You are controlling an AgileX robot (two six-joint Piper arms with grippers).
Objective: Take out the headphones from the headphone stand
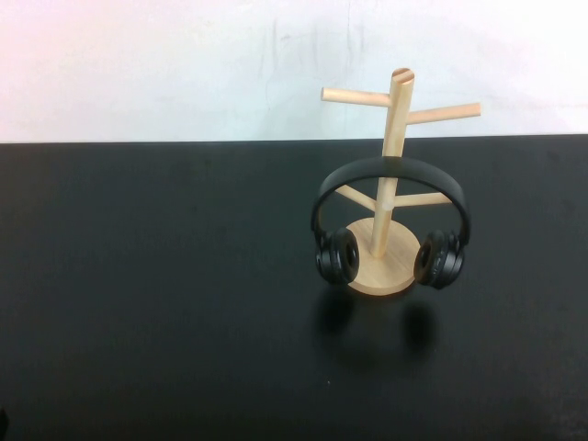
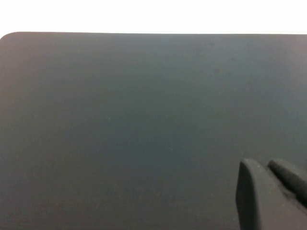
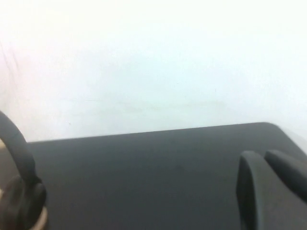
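We judge the headphones (image 1: pixel 390 216) light but slippery, hung on the headphone stand (image 1: pixel 395 138); grasp the headband top. Left gripper (image 2: pixel 276 191) is well away from the stand, right gripper close beside it, their openings untellable

bright overhead light | soft shadows under headphones (image 1: pixel 390 216) | wrist views blurry

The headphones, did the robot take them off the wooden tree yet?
Not yet. Nothing looks done: the headphones hang on the headphone stand, headband over the lower pegs, ear cups either side of the round base. Nothing is in hand: the left tool sits over bare table, and the right tool waits beside the stand, holding nothing. Reaching, grasping and lifting are all left.
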